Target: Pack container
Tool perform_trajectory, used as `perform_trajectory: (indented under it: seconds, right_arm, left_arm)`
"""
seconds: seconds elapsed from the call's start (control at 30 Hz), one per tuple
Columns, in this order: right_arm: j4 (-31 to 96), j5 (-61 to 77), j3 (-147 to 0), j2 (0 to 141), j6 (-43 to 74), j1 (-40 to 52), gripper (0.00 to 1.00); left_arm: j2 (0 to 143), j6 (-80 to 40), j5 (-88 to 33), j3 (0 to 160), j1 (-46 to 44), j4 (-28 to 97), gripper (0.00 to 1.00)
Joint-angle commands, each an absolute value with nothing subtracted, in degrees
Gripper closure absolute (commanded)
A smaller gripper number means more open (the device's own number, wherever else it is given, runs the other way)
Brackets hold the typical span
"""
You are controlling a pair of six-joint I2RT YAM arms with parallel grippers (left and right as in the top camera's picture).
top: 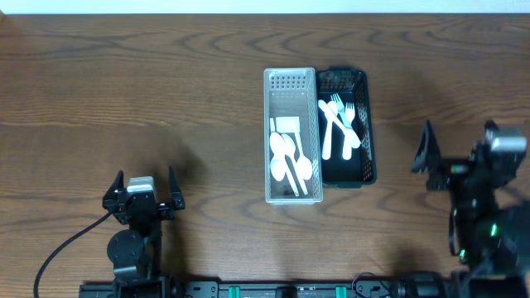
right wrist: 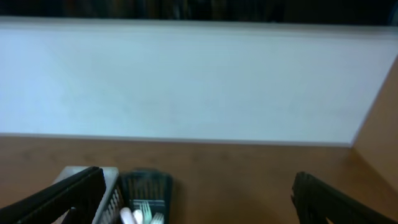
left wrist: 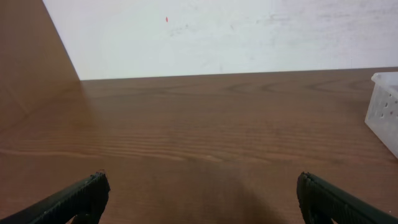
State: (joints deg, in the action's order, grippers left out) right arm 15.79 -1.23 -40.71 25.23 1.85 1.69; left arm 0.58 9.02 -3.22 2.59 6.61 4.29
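A clear white plastic basket stands mid-table and holds several white spoons. A black basket touches its right side and holds white forks and a spoon. My left gripper is open and empty at the front left, well left of the baskets. My right gripper is open and empty at the right, raised and apart from the black basket. The left wrist view shows the white basket's corner. The right wrist view shows both baskets low at the left, between my fingers.
The wooden table runs to a white wall at the back. A black cable trails from the left arm at the front left.
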Motion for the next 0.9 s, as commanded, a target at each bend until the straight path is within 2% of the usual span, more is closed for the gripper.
perform_trajectory:
  seconds: [0.0,0.27,0.43,0.7,0.87]
  right_arm:
    - [12.75,-1.23,-32.18,19.62,1.21,2.92,0.01]
    - [-3.55,-1.04,-13.67,9.45,2.44,3.05,0.01]
    - [-9.26,-1.04,-6.57,6.39,2.96,3.03,0.01]
    - [-9.32,-1.06,-0.82,1.76,2.94,3.03,0.01]
    - [-5.17,-1.04,-0.32,0.27,2.94,3.14,0.01]
  left_arm:
    - [0.23,9.56,-2.94,0.80,6.85,5.02,0.02]
    - [0.23,9.56,-2.94,0.80,6.83,5.02,0.02]
    - [0.23,9.56,-2.94,0.80,6.83,5.02,0.02]
    - [0.23,9.54,-2.94,0.80,6.83,5.02,0.02]
    - [0.23,9.56,-2.94,0.80,6.83,5.02,0.02]
